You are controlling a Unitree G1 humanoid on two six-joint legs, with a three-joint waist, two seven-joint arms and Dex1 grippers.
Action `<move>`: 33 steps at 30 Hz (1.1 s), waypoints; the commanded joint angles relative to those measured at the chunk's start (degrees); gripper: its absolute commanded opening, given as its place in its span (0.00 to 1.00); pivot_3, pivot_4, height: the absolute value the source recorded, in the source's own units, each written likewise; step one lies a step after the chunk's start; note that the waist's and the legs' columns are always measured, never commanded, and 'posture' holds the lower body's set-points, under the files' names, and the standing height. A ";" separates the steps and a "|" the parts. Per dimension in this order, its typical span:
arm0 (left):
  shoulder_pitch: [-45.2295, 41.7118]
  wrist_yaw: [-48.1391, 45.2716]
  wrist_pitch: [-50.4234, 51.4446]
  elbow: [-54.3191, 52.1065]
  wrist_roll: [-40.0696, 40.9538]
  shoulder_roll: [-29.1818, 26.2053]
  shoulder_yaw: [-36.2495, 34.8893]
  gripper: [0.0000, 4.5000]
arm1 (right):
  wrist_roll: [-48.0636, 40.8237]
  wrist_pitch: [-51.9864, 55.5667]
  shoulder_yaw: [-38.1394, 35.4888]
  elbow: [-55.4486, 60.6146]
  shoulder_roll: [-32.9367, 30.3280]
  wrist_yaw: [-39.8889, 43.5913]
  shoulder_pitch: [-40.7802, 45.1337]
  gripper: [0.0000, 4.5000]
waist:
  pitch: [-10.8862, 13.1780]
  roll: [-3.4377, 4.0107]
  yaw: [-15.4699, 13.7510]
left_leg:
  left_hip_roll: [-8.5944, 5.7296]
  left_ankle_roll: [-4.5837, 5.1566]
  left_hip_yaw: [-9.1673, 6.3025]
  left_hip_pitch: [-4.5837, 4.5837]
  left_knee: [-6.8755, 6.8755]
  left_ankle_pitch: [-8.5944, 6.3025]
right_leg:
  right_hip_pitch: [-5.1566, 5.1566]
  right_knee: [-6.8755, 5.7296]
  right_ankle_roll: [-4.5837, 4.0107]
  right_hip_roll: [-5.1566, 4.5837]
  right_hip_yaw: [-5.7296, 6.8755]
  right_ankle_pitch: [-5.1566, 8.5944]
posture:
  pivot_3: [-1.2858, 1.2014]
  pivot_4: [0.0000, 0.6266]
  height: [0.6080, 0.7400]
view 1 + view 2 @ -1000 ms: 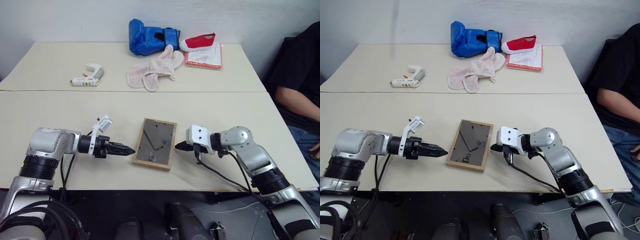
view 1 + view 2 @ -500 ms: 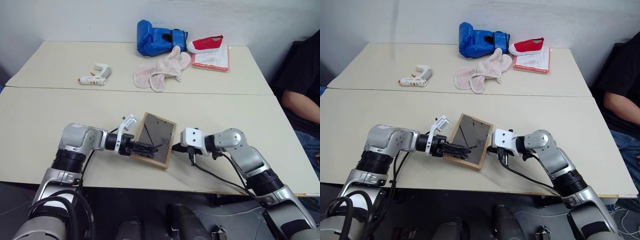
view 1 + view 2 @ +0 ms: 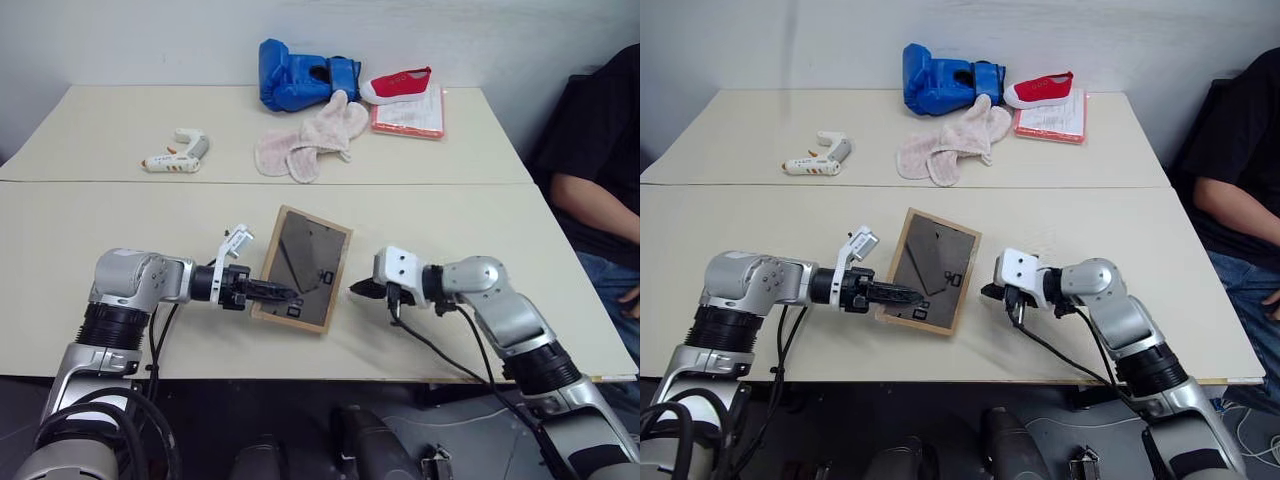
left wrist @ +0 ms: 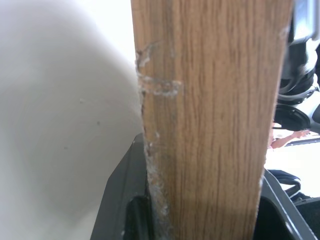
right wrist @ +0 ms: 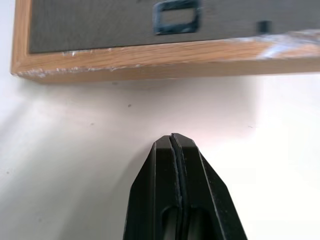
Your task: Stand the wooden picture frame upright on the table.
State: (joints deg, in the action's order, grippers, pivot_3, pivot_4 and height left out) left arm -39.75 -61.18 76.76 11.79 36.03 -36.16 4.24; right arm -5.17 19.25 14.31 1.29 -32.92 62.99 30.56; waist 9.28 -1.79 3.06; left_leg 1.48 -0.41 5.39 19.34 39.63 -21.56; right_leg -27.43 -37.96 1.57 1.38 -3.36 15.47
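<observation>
While the large cream flat-topped table (image 3: 450, 215) with a seam line across it carries everything, a person in a black top (image 3: 600, 150) sits at its right edge. At the far side lie a blue padded boxing glove (image 3: 300, 72), a pale pink cloth oven mitt (image 3: 310, 142), a pink-edged clipboard with paper (image 3: 410, 112) bearing a red slip-on shoe (image 3: 398, 82), and a white glue gun (image 3: 175, 155) off to the left. On the near half, between my two arms, is the small rectangular light-wood picture frame (image 3: 302, 267), dark grey backing toward me, tilted with its left long edge raised off the tabletop and its right side low.

My left gripper (image 3: 283, 294) comes in from the left and clamps the frame's near-left wooden edge; in the left wrist view the wood grain runs straight up between my black fingers (image 4: 120, 200), so it is narrowed onto the frame. My right gripper (image 3: 356, 291) hovers above the table just beside the frame's right edge, apart from it, its fingers (image 5: 165, 170) pressed together with nothing between them. A small dark hanger clip (image 5: 175, 17) shows on the backing near that edge.
</observation>
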 commanded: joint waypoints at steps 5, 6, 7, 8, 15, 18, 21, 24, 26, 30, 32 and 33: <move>0.35 -0.02 -2.50 -5.13 1.83 -0.49 -1.69 0.27 | -24.78 29.92 -10.95 13.95 -0.71 1.93 7.64 0.41 | 0.04 0.02 0.18 | 0.03 -0.01 -0.01 0.00 0.02 0.00 | -0.02 -0.03 0.00 0.00 0.01 0.00 | 0.52 0.24 1.00; 0.52 -0.03 -2.63 -5.84 1.98 -0.41 -1.65 0.27 | -25.57 31.57 -10.77 13.98 0.51 0.38 8.92 0.50 | 0.04 0.02 0.21 | 0.03 -0.02 -0.01 0.00 0.01 0.00 | -0.03 -0.03 0.00 0.01 0.01 0.00 | 0.52 0.24 1.00; 0.59 -0.05 -2.75 -6.35 2.07 -0.38 -1.64 0.27 | -26.17 32.84 -10.60 13.84 1.55 -0.93 9.90 0.59 | 0.04 0.02 0.21 | 0.04 -0.02 -0.02 0.00 0.01 0.00 | -0.02 -0.03 0.00 0.02 0.01 0.00 | 0.52 0.24 1.00; 0.52 -0.01 -2.58 -6.92 2.43 -0.25 -1.96 0.27 | -26.25 33.47 -10.22 13.09 2.92 -2.30 10.93 0.65 | 0.03 0.02 0.15 | 0.04 -0.03 -0.02 0.00 0.01 0.00 | -0.03 -0.03 -0.01 0.02 0.01 0.00 | 0.52 0.24 1.00; -0.78 -0.34 -1.43 -10.26 5.61 -0.61 -4.65 0.27 | -23.51 31.04 -6.40 8.46 6.88 -6.95 13.69 1.00 | 0.04 0.02 0.04 | 0.02 0.04 -0.05 0.20 0.04 -0.03 | -0.10 0.04 -0.01 0.00 0.04 0.00 | 0.52 0.24 1.00; -1.01 -0.64 -1.74 -9.91 5.34 -0.94 -4.04 0.27 | -24.63 29.82 -4.70 10.28 7.00 -4.89 13.69 1.00 | 0.03 0.02 0.06 | 0.03 0.03 -0.06 0.24 0.05 -0.03 | -0.15 0.05 -0.01 0.00 0.06 0.00 | 0.52 0.24 1.00; -1.22 -0.94 -2.53 -9.28 4.87 -1.03 -3.30 0.27 | -28.59 31.23 -5.31 13.69 7.27 -3.40 13.10 1.00 | 0.04 0.02 0.16 | 0.04 0.03 -0.07 0.24 0.05 -0.03 | -0.15 0.04 -0.01 0.01 0.08 0.00 | 0.52 0.24 1.00; -1.11 -0.44 -4.36 -8.12 3.61 -0.71 -2.55 0.27 | -33.08 33.75 -7.81 16.59 6.60 -3.33 12.58 1.00 | 0.04 0.02 0.13 | 0.04 0.02 -0.07 0.24 0.06 -0.03 | -0.15 0.03 -0.01 0.01 0.08 0.00 | 0.52 0.24 1.00; -1.08 -0.27 -4.87 -7.13 3.24 -0.71 -2.15 0.27 | -33.78 34.23 -8.86 17.56 5.47 -4.32 12.21 1.00 | 0.04 0.02 0.05 | 0.04 0.02 -0.08 0.23 0.06 -0.03 | -0.14 0.03 -0.01 0.00 0.08 0.00 | 0.52 0.24 1.00; -1.79 -0.11 -4.78 -6.07 3.79 -0.73 -2.44 0.27 | -31.81 31.64 -10.57 20.36 -1.21 -3.67 8.86 1.00 | 0.04 0.02 -0.04 | 0.04 0.04 -0.11 0.26 0.06 -0.04 | -0.12 0.10 -0.01 0.00 0.10 0.00 | 0.52 0.24 1.00; -2.25 -0.06 -4.42 -5.67 4.20 -0.67 -2.82 0.27 | -30.85 29.32 -11.22 21.94 -4.71 -2.73 6.51 1.00 | 0.04 0.01 -0.20 | 0.03 0.08 -0.11 0.29 0.06 -0.06 | -0.12 0.14 0.00 0.00 0.10 0.00 | 0.52 0.24 1.00; -2.41 0.01 -4.32 -5.52 4.25 -0.67 -2.88 0.27 | -27.88 25.84 -10.93 22.22 -6.96 -2.80 4.83 1.00 | 0.05 0.00 -0.24 | 0.02 0.08 -0.11 0.31 0.06 -0.06 | -0.13 0.15 0.00 0.00 0.10 0.00 | 0.52 0.24 1.00</move>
State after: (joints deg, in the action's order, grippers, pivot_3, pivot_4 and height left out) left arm -40.08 -60.66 72.71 7.31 38.75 -36.76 2.94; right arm -35.37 49.52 5.10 20.72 -37.74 59.55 36.26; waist 9.32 -1.78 2.82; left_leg 1.50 -0.32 5.29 19.65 39.69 -21.62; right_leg -27.56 -37.81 1.58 1.38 -3.26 15.48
